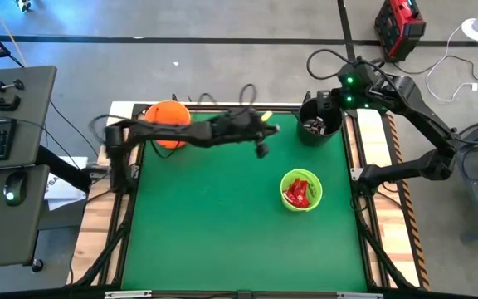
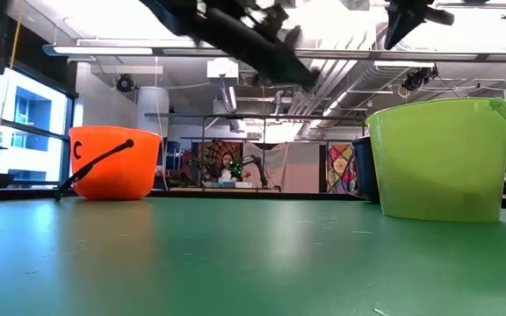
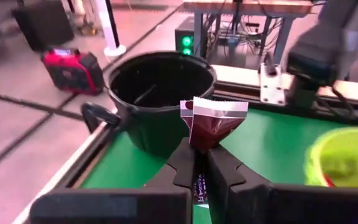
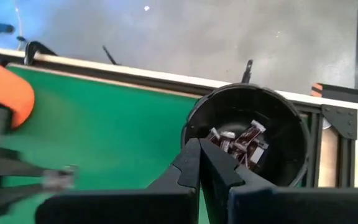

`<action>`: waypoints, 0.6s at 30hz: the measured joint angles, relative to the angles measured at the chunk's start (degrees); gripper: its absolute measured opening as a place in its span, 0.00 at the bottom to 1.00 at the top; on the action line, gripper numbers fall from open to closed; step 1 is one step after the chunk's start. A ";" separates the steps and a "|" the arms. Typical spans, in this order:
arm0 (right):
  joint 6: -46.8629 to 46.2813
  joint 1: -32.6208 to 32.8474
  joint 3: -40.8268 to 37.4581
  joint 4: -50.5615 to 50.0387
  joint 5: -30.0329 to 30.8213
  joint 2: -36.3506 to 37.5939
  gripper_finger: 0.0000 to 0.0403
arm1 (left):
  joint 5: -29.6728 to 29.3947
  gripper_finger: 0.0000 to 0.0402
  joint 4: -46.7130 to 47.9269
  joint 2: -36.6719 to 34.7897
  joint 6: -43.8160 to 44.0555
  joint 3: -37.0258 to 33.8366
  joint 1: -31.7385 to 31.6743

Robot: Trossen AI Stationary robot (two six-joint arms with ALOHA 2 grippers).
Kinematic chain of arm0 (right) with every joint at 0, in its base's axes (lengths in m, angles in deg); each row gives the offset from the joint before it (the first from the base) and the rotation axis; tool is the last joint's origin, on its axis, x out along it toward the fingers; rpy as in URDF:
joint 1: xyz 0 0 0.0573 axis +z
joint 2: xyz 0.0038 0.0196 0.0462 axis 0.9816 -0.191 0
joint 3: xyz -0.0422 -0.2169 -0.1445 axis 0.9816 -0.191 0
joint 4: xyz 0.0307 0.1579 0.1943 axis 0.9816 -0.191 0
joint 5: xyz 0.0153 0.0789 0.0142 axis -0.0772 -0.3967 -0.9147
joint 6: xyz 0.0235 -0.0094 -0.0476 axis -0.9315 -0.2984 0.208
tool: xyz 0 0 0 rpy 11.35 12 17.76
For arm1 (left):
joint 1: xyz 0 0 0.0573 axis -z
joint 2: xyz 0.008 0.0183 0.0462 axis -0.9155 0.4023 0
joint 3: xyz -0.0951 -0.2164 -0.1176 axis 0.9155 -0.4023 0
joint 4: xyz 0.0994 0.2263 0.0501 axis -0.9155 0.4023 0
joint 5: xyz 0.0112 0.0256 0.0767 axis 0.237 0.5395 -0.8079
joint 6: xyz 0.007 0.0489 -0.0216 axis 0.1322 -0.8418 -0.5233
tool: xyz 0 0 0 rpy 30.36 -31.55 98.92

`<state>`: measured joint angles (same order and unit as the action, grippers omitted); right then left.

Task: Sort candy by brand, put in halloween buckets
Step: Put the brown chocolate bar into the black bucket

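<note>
Fingers of the left gripper [image 3: 199, 163] pinch a brown-wrapped candy [image 3: 211, 122] short of the black bucket [image 3: 160, 84], the right gripper [image 4: 199, 163] shut empty above it; table cleared, one drop left.

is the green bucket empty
No, the high view shows bright red candy lying inside the lime green bucket.

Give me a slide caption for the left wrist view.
Left tool grips a dark brown candy facing the black bucket.
</note>
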<state>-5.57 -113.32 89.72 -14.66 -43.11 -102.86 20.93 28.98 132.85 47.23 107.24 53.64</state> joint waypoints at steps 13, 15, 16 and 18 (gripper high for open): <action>-3.44 1.82 0.00 3.18 3.20 0.00 0.00 | 8.48 0.01 -1.95 25.72 13.41 29.04 -4.74; -3.40 2.49 0.00 3.10 3.20 -0.02 0.00 | 8.47 0.01 -3.66 28.10 13.62 32.11 -5.31; -3.38 2.76 0.00 3.10 3.20 0.00 0.00 | 8.44 0.01 -5.48 29.19 13.63 33.37 -5.53; -3.33 3.10 0.00 3.10 3.22 -0.01 0.00 | 8.35 0.01 -8.32 31.03 13.58 35.28 -6.04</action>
<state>-8.90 -110.21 89.72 -11.56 -39.89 -102.88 29.28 20.66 163.88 60.81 142.52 47.60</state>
